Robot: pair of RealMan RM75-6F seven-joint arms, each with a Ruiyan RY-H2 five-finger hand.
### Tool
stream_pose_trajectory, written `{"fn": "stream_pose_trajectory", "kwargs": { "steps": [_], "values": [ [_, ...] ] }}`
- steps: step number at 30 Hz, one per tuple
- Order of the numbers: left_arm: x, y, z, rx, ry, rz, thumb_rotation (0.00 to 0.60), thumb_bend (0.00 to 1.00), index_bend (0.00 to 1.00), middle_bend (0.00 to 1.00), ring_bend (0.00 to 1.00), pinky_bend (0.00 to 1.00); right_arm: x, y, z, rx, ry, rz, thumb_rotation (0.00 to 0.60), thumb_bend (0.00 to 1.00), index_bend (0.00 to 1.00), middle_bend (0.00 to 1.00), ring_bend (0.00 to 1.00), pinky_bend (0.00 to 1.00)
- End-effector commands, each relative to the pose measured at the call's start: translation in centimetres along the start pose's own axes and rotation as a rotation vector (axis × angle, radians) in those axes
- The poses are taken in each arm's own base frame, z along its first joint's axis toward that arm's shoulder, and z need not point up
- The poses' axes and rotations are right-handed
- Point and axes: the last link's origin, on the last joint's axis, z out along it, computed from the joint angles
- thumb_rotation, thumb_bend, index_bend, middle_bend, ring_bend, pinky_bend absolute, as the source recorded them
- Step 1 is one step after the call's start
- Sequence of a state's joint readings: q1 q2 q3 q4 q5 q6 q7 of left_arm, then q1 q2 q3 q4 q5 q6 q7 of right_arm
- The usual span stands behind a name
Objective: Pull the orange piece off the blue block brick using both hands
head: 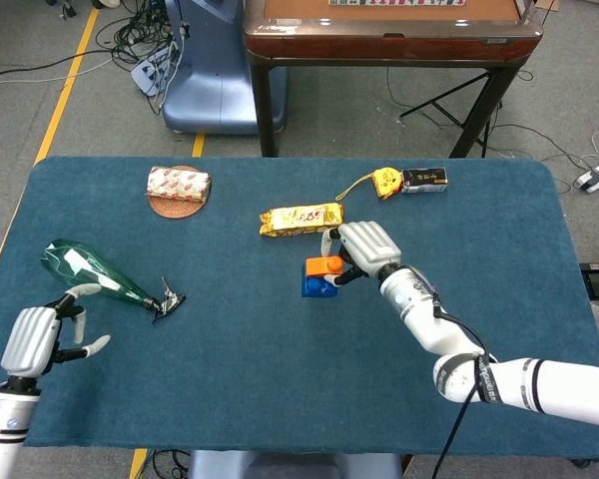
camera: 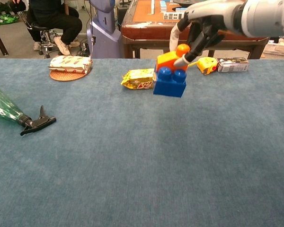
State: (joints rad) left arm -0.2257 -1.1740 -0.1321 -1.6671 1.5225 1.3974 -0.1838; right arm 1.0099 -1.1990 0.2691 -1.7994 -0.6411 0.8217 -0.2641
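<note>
Head view: the right hand (head: 364, 249) sits near the middle of the blue table (head: 280, 399), its fingers closed on the orange piece (head: 324, 266), which is still stuck on top of the blue block (head: 317, 286). The yellow snack pack (head: 300, 220) lies just behind the block, and further behind it to the right are a yellow tape measure (head: 384, 182) and a small dark box (head: 424, 179). Well to the left of the block, a green spray bottle (head: 95, 274) lies on its side. Behind that, a wrapped snack (head: 178, 184) rests on a round coaster (head: 175, 206). The left hand (head: 42, 337) is at the near left edge, far from the block, holding nothing, with its fingers spread apart.

Chest view: the right hand (camera: 203, 28) pinches the orange piece (camera: 170, 60) from above, and the blue block (camera: 170, 83) hangs under it, tilted and clear of the table (camera: 132, 165). The snack pack (camera: 138, 78) shows just behind the block on its left, the tape measure (camera: 207, 65) and the box (camera: 232, 65) behind on its right. The spray bottle (camera: 14, 113) is far left of the block. The left hand does not show in this view.
</note>
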Motion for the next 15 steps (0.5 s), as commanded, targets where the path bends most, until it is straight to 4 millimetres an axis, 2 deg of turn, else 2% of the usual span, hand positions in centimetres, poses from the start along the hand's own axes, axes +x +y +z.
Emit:
{"fn": "stream_pose_trajectory", "kwargs": {
  "steps": [1, 4, 9, 11, 15],
  "values": [
    [-0.3, 3.6, 2.9, -0.075, -0.03, -0.085, 0.6, 0.04, 0.35, 0.92, 0.68, 0.91, 1.9, -0.2, -1.1, 0.009, 0.05, 0.01, 0.6, 0.58, 0.67, 1.0, 1.0, 1.0],
    [-0.8, 6.6, 4.9, -0.117, -0.067, -0.17, 0.6, 0.04, 0.34, 1.0, 0.77, 0.98, 3.1, -0.6, -1.9, 0.018, 0.08, 0.012, 0.6, 0.59, 0.67, 1.0, 1.0, 1.0],
    [-2.0, 11.3, 7.5, -0.192, -0.145, -0.245, 0.6, 0.04, 0.33, 1.0, 0.96, 1.0, 4.3, -1.1, -2.9, 0.039, 0.111, 0.017, 0.6, 0.59, 0.67, 1.0, 1.0, 1.0],
    [-2.4, 12.8, 8.0, -0.212, -0.164, -0.27, 0.6, 0.04, 0.33, 1.0, 1.0, 1.0, 4.6, -1.1, -3.1, 0.044, 0.12, 0.019, 0.6, 0.59, 0.67, 1.0, 1.0, 1.0],
    [-3.4, 15.1, 8.9, -0.223, -0.217, -0.318, 0.6, 0.04, 0.32, 1.0, 1.0, 1.0, 5.0, -1.4, -3.5, 0.061, 0.136, 0.033, 0.6, 0.59, 0.67, 1.0, 1.0, 1.0]
  ]
}}
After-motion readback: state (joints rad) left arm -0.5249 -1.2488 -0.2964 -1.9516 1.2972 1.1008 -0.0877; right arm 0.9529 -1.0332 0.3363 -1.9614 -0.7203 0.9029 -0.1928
